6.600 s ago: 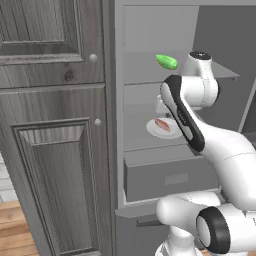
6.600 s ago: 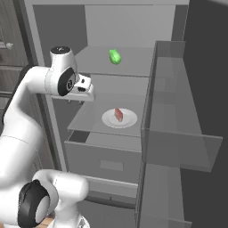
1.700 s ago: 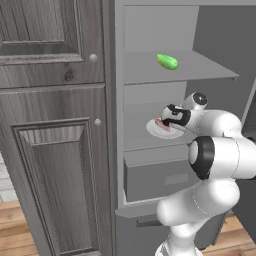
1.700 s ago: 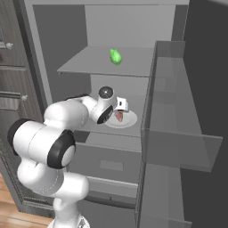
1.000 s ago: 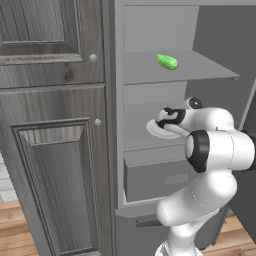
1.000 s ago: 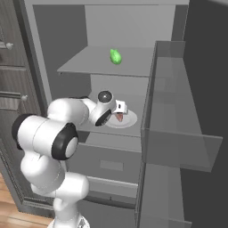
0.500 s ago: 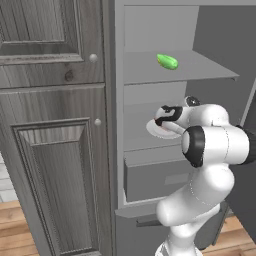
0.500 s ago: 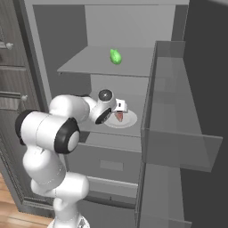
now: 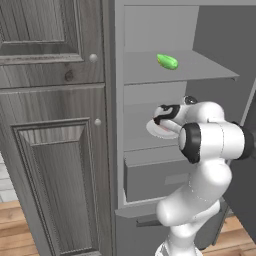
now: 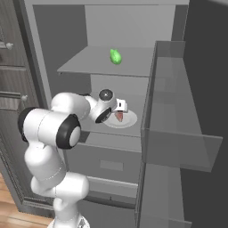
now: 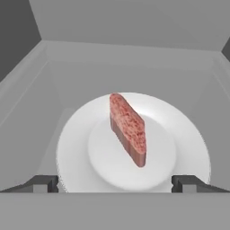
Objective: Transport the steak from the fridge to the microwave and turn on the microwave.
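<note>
Inside the fridge (image 10: 67,67), wide-open jaws flank the steak (image 11: 128,128) lying mid-plate (image 11: 81,148) on the middle shelf (image 10: 133,133).

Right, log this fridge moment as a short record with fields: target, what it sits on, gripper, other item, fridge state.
target: steak, pinkish-red slab lying on the plate
support: white plate on the middle shelf of the fridge
gripper: gripper open, fingertips spread wide at the plate's near edge, not touching the steak
other item: green vegetable on the upper shelf
fridge state: door open, grey drawer below the plate's shelf
</note>
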